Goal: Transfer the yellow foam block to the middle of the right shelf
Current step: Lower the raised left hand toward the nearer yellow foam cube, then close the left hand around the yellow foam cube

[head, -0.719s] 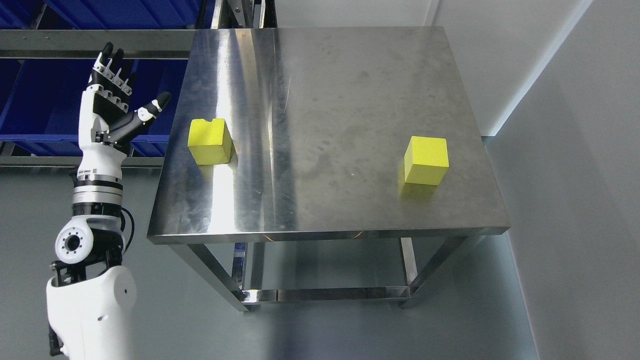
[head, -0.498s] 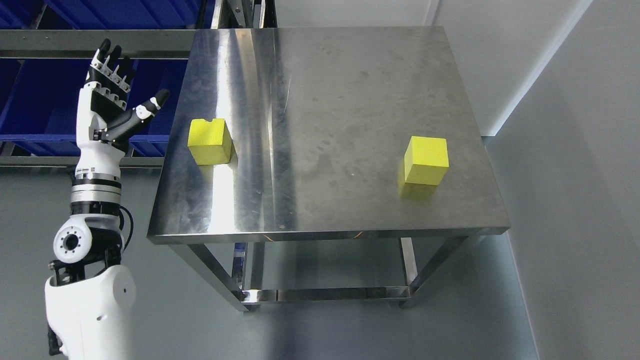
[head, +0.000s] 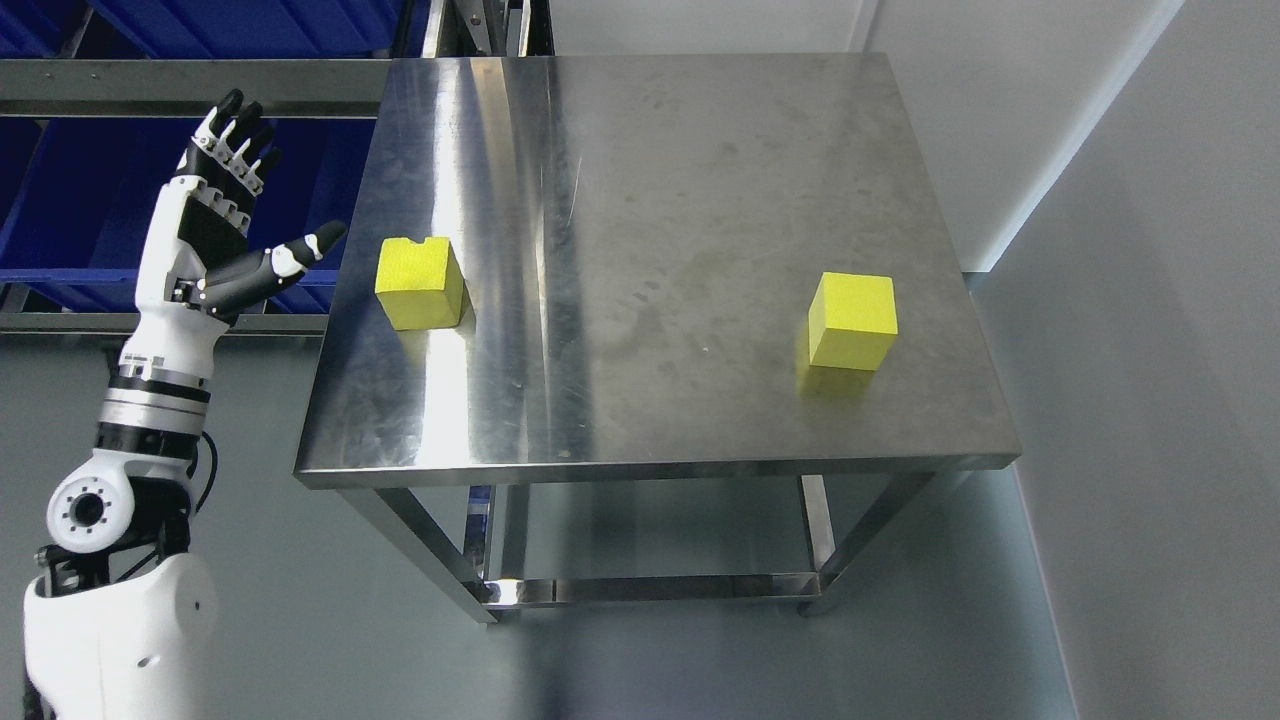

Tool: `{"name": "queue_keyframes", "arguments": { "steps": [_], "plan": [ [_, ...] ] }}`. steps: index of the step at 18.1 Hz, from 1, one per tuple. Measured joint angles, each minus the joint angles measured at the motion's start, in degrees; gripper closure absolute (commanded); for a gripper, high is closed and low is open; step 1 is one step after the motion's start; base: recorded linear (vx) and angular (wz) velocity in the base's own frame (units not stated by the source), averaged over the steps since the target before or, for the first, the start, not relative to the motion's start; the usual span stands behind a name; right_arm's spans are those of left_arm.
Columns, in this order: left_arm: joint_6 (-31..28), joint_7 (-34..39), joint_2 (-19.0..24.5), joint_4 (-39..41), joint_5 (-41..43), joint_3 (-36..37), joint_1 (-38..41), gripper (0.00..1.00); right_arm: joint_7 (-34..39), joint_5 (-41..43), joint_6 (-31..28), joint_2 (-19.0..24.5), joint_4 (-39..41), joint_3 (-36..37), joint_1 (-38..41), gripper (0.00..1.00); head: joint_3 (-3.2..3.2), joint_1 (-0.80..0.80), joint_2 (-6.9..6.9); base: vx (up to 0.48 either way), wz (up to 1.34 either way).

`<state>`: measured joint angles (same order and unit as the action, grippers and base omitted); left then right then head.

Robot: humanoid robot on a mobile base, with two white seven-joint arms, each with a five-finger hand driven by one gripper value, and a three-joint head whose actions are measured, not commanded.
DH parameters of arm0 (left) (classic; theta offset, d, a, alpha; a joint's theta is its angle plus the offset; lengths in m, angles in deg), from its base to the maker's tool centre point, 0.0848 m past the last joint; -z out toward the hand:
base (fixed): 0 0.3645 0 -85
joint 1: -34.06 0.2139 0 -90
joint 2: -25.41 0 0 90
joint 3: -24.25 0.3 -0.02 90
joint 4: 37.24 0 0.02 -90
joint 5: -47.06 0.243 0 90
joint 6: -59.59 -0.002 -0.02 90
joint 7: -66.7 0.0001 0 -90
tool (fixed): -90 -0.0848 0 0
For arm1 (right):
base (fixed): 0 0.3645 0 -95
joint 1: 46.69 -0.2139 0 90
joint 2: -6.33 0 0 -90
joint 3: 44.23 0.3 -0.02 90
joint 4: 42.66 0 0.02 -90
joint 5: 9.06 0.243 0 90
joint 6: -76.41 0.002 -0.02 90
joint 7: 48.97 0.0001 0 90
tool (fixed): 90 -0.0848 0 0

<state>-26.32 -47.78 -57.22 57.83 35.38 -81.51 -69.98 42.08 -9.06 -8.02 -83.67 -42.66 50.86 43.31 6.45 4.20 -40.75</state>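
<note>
Steel desk (head: 640, 200): square brushed top on a tube frame, seen from above; taken here as the landmark for all entries.

Notched yellow foam block (head: 420, 283): sits on the desk near its left edge, about halfway back. A small notch is cut into the top rear edge. Nothing touches it.

Plain yellow foam block (head: 852, 320): sits on the desk near its right edge, slightly nearer the front than the notched one, well apart from it. Nothing touches it.

Left robot hand (head: 215, 235): raised off the desk's left edge, over the floor, palm turned toward the desk. Four fingers stretched upward and close together, thumb (head: 300, 250) splayed out toward the notched block with its tip just short of the desk edge. Wide and empty. White forearm and elbow joint run down to the lower left corner.

Blue storage bins (head: 60, 200): on a grey rack (head: 190, 88) behind and left of the desk, beyond the left robot hand.

Grey wall (head: 1150, 300): right of the desk.
</note>
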Motion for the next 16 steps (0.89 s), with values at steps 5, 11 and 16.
{"name": "queue_keyframes", "arguments": {
  "steps": [5, 11, 16],
  "plan": [
    [0.6, -2.9, 5.4, -1.2, 0.2, 0.5, 2.0, 0.01, 0.0, 0.0, 0.0, 0.0, 0.0, 0.0, 0.0, 0.00, 0.00, 0.00, 0.00, 0.000, 0.00],
    [0.5, -8.0, 9.4, -4.4, 1.0, 3.0, 1.6, 0.02, 0.0, 0.0, 0.0, 0.0, 0.0, 0.0, 0.0, 0.00, 0.00, 0.00, 0.00, 0.000, 0.00],
    [0.1, -9.3, 10.9, -8.0, 3.2, 6.0, -0.6, 0.02, 0.0, 0.0, 0.0, 0.0, 0.0, 0.0, 0.0, 0.00, 0.00, 0.00, 0.00, 0.000, 0.00]
  ]
}}
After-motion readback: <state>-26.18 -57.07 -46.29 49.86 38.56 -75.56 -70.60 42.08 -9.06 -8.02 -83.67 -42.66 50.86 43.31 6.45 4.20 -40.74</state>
